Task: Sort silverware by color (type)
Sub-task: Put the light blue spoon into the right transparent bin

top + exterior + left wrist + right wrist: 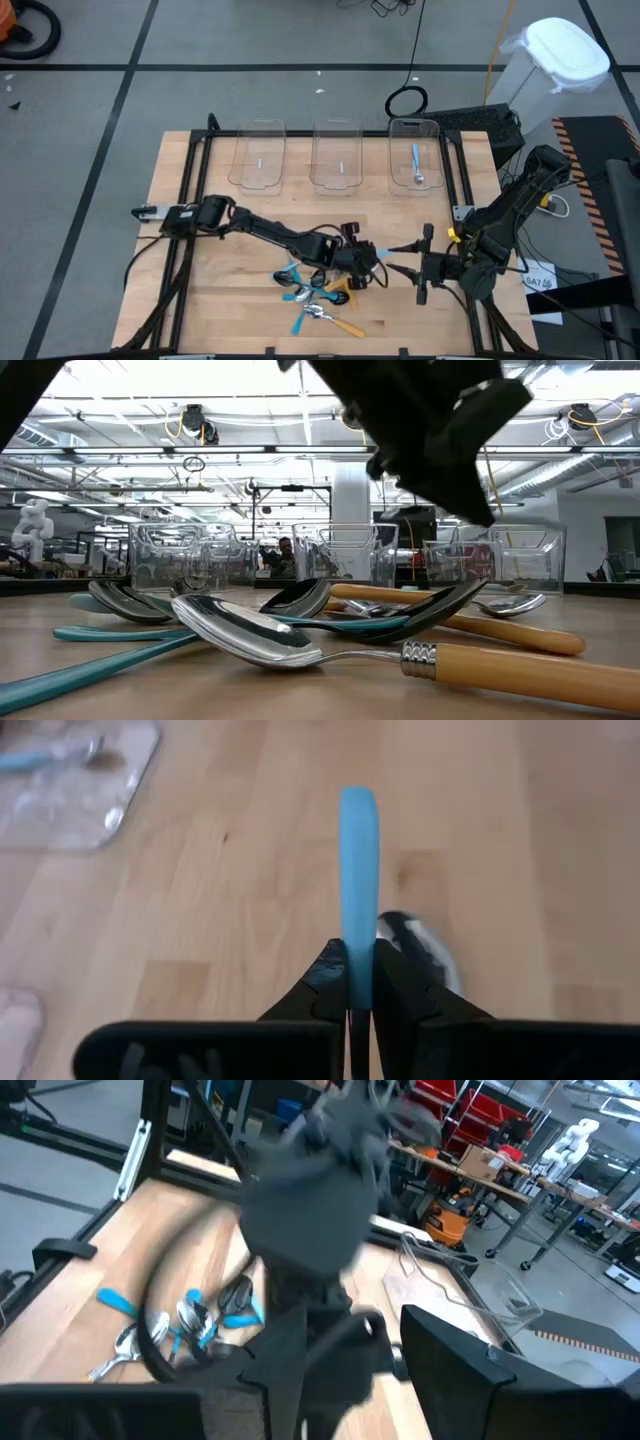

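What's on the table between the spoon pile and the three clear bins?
Nothing: in the high view, bare wood runs from the spoon pile up to the bins.

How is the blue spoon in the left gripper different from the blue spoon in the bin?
The held spoon is clamped in the shut left gripper above the table; the binned spoon lies loose inside the right-hand clear bin. Both have light-blue handles.
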Controlling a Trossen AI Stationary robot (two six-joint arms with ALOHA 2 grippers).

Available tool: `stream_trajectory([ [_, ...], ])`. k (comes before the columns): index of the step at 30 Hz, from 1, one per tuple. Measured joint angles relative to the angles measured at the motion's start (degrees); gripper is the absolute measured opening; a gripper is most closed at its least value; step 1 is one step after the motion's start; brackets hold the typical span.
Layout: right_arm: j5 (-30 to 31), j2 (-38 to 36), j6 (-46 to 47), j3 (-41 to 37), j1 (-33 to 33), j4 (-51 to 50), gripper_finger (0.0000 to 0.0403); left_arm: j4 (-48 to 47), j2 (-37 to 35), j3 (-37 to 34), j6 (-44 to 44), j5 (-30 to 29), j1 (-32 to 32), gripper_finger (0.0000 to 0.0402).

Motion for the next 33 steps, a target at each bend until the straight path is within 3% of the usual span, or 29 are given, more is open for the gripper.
stream_trajectory([
  [12,-3.13,-4.29,11.55,-0.02,1.52,-11.36,0.0157,2.00,-0.28,3.38,5.55,-0.42,-2.63,0.0021],
  [23,-5.20,-4.90,8.18,-0.02,6.52,-11.74,0.0157,7.27,-3.16,3.43,10.72,-0.05,-5.20,0.0021],
  [33,-4.59,-4.90,8.34,-0.07,11.63,-12.56,0.0157,19.12,-3.26,-2.25,10.94,7.52,-3.13,0.0021],
])
